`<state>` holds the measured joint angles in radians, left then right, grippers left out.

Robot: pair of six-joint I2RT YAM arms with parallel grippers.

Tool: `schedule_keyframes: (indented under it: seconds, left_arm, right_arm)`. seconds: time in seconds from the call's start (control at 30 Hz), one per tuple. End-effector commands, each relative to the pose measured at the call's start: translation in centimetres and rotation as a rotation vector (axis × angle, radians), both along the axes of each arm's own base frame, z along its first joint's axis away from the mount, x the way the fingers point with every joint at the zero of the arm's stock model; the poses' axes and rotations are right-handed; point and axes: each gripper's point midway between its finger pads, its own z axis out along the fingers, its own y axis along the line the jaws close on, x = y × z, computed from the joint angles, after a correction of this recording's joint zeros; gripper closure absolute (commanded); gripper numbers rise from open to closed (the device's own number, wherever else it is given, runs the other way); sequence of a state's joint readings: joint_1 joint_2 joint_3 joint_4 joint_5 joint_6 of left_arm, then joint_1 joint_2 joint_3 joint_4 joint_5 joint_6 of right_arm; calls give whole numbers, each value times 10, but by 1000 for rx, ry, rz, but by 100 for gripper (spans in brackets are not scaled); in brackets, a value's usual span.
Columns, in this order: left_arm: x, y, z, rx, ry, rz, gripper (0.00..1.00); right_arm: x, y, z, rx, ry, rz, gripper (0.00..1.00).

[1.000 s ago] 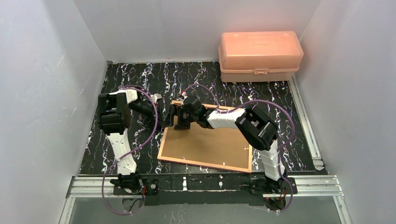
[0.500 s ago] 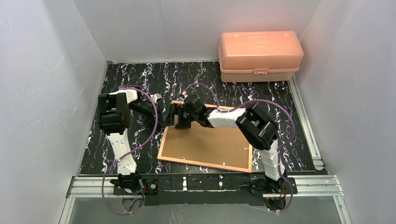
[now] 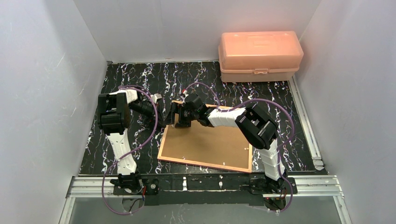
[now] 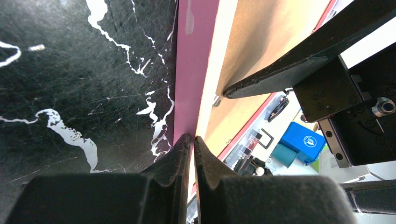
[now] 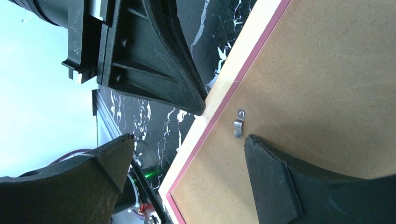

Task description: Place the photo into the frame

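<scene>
The frame (image 3: pixel 161 150) lies face down on the black marbled table, its tan rim around a brown backing board (image 3: pixel 210 142). My left gripper (image 3: pixel 166 116) is shut on the frame's left edge; in the left wrist view the pink side (image 4: pixel 194 70) runs beneath the closed tips of that gripper (image 4: pixel 192 136). My right gripper (image 3: pixel 180 121) hovers open over the frame's far left corner. In the right wrist view the right gripper (image 5: pixel 190 137) straddles the pale rim (image 5: pixel 219 100), with a small metal clip (image 5: pixel 238 124) beside one finger. The photo is out of view.
A peach plastic box (image 3: pixel 259 55) stands at the back right of the table. White walls close in on the left, back and right. A metal rail (image 3: pixel 205 183) carries both arm bases at the near edge.
The right gripper has shifted slightly away from me over the frame's corner. The left gripper and the frame have not moved.
</scene>
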<state>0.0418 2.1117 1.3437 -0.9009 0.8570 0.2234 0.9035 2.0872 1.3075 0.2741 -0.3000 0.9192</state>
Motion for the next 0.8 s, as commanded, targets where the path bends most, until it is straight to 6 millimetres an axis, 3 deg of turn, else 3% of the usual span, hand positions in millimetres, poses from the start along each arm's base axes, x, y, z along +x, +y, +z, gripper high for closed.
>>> schedule_keyframes:
  seconds: [0.0, 0.77]
  left_arm:
    - [-3, -2, 3, 16, -25, -28, 95]
    - [-2, -3, 4, 13, -26, -26, 96]
  right_arm:
    - [1, 11, -3, 20, 2, 14, 4]
    - [-7, 23, -12, 44, 49, 2, 4]
